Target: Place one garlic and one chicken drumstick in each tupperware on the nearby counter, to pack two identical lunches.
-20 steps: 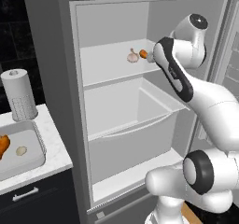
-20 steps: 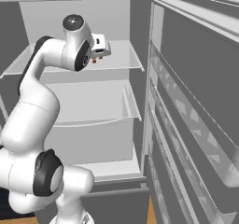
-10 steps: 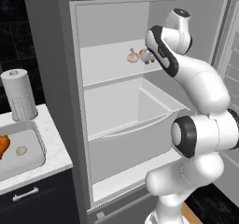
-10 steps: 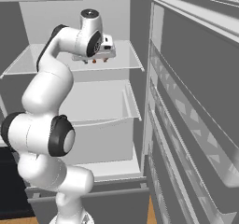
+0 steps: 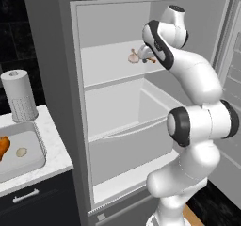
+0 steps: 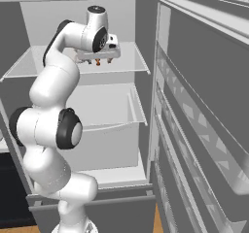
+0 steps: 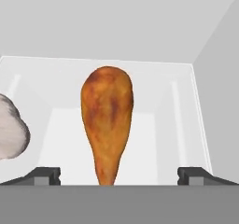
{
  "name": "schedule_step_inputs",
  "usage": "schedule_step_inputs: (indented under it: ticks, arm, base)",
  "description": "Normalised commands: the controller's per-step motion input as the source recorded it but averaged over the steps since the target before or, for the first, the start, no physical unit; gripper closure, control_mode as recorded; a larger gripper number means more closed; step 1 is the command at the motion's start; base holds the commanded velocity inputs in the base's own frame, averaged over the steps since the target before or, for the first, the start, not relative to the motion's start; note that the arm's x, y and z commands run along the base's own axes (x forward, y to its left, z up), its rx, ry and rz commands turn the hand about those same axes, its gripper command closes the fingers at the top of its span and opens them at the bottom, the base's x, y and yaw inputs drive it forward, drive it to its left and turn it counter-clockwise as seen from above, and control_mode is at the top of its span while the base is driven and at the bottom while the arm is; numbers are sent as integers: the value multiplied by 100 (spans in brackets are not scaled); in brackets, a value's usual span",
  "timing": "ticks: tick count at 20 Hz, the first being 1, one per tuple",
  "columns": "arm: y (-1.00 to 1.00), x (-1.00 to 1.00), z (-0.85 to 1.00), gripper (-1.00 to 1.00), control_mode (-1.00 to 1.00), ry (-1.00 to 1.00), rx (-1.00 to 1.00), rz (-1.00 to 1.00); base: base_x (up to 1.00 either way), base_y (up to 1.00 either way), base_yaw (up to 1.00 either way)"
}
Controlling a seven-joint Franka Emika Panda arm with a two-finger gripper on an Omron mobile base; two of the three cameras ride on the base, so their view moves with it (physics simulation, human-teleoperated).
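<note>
Since a second ago my arm has swung up and folded in toward the fridge's upper shelf point(image 5: 108, 67), and the hand still reaches in over it, as it did before. The base has not driven; both base views frame the same scene as before.

My gripper point(image 7: 119, 174) stands wide, with nothing between its tips. In the hand view the two dark fingertips point(image 7: 44, 175) sit far apart at the bottom, and the chicken drumstick point(image 7: 107, 125) lies between them on the white shelf, its thin end toward me and its thick end away. No fingertip touches it that I can see. A garlic bulb point(image 7: 10, 127) lies just to the left of the drumstick, cut off by the frame edge.

From the left base view I see the garlic point(image 5: 133, 57) on the upper shelf with the drumstick point(image 5: 149, 58) mostly hidden behind my arm. From the right base view the gripper point(image 6: 98, 58) hovers over the same shelf.

On the counter point(image 5: 56, 149) to the left of the fridge, one tupperware point(image 5: 37, 147) holds a second drumstick point(image 5: 3, 147) and a second garlic point(image 5: 21, 151). A paper towel roll point(image 5: 19, 95) stands upright behind it.
</note>
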Motion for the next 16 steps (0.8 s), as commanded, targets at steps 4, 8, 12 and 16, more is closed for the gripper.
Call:
schedule_step_inputs:
  ticks: [4,8,12,16]
  arm:
    - [16,7,-41,-100,-100,-10,0,0]
    - [21,18,-40,-100,-100,-2,0,0]
    - [30,33,-42,-100,-100,-1,0,0]
    - [16,56,-39,-100,-100,0,0,0]
  base:
    - [0,0,0]
    - [0,0,0]
    - [0,0,0]
    - [0,0,0]
